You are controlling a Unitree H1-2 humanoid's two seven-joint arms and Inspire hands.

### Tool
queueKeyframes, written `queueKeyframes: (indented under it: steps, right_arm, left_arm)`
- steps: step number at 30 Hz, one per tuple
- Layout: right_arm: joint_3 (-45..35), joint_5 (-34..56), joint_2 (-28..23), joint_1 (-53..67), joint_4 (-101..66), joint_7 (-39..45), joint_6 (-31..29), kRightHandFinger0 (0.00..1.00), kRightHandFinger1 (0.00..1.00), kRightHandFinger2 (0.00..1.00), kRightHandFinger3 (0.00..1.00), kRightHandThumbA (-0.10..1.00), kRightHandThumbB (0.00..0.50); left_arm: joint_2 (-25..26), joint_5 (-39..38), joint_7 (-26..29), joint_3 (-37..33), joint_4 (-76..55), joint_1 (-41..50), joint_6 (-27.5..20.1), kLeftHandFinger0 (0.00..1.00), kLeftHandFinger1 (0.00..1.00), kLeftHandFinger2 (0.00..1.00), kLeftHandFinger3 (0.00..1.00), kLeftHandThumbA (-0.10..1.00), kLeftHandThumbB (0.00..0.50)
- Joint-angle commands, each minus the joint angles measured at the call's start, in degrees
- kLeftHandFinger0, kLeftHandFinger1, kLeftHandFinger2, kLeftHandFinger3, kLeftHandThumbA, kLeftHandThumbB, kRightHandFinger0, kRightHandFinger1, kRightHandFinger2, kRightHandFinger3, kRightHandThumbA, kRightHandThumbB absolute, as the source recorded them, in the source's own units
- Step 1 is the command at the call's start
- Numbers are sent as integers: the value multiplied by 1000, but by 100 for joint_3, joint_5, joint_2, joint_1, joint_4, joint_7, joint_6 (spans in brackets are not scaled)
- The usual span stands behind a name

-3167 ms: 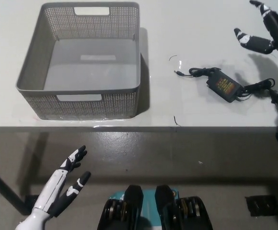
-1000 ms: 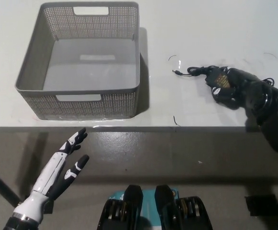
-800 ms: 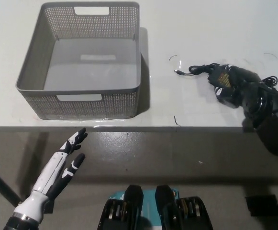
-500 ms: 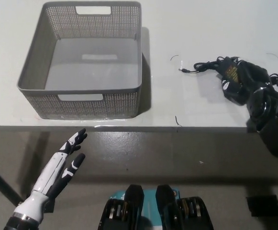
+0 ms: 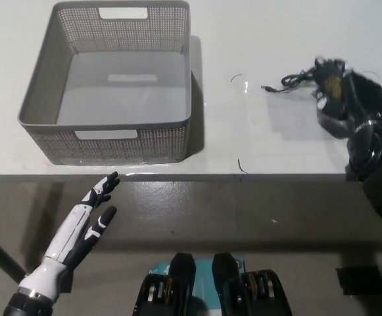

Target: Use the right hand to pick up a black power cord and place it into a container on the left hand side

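Matt grey perforated plastic basket (image 5: 105, 135) on a smooth, slightly glossy white table (image 5: 269, 141).

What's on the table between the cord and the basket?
Head view: bare white table between cord and basket, apart from small dark marks.

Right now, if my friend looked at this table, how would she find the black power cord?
Start at the big grey mesh basket on the left of the white table, then look across to the table's far right. There the robot's black right hand is closed around the black power cord. It is the only tangle of thin black wire, with a plug tip pointing towards the basket.
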Motion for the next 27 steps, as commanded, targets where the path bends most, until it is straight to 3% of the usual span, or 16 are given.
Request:
queueKeyframes:
  steps: [1,2,3,7,9,13,16,18,19,20,21,24,27]
  right_arm:
    - [-139,-214,-97,-718,-1175,-747,-324,0,279,800,826,-100,149]
    - [-132,-334,-103,-752,-1645,-787,-294,0,239,750,723,-100,174]
    - [-151,-352,-103,-748,-1924,-711,-221,0,224,734,688,-100,192]
    - [-242,-394,-50,-842,-3053,-293,156,0,261,769,802,-100,154]
    - [-230,-465,-23,-978,-3525,-98,295,0,317,789,812,-100,193]
    - [-174,-553,118,-1288,-3846,43,403,0,308,775,757,-100,201]
    - [-117,-545,292,-1519,-3899,166,400,0,340,747,859,-100,207]
    - [-62,-542,417,-1696,-3845,230,345,0,336,728,848,-100,213]
    - [-41,-555,473,-1760,-3802,211,297,42,388,801,877,-100,206]
    - [-19,-570,531,-1800,-3790,199,280,8,315,751,821,-100,209]
    - [50,-614,713,-1943,-3753,241,307,0,246,703,770,-100,244]
    - [125,-619,976,-2159,-3647,329,330,0,238,709,760,-100,241]
    - [240,-725,1296,-2361,-3404,277,351,0,138,665,672,-100,262]
  left_arm:
    - [167,-52,-60,84,-136,-97,-143,1000,1000,1000,1000,1000,120]
    - [157,-59,-55,84,-135,-81,-159,1000,1000,1000,1000,1000,115]
    - [149,-69,-54,84,-131,-70,-157,1000,1000,1000,1000,1000,116]
    - [164,-56,-56,78,-130,-31,-186,1000,1000,1000,1000,1000,115]
    - [176,-14,-58,66,-145,-5,-166,1000,1000,1000,1000,1000,113]
    - [212,22,-74,56,-174,65,-168,1000,1000,1000,1000,1000,113]
    - [213,16,-84,51,-213,148,-157,1000,1000,1000,1000,1000,109]
    - [198,-21,-82,63,-217,158,-132,1000,1000,1000,1000,991,109]
    - [192,-69,-90,70,-211,158,-145,1000,1000,1000,1000,968,103]
    - [185,-118,-112,68,-215,171,-139,1000,1000,1000,1000,954,97]
    - [168,-178,-139,56,-193,173,-138,1000,1000,1000,1000,949,105]
    - [173,-185,-149,49,-159,174,-126,1000,1000,1000,1000,935,112]
    - [160,-62,-142,9,-161,156,-90,1000,1000,1000,1000,960,122]
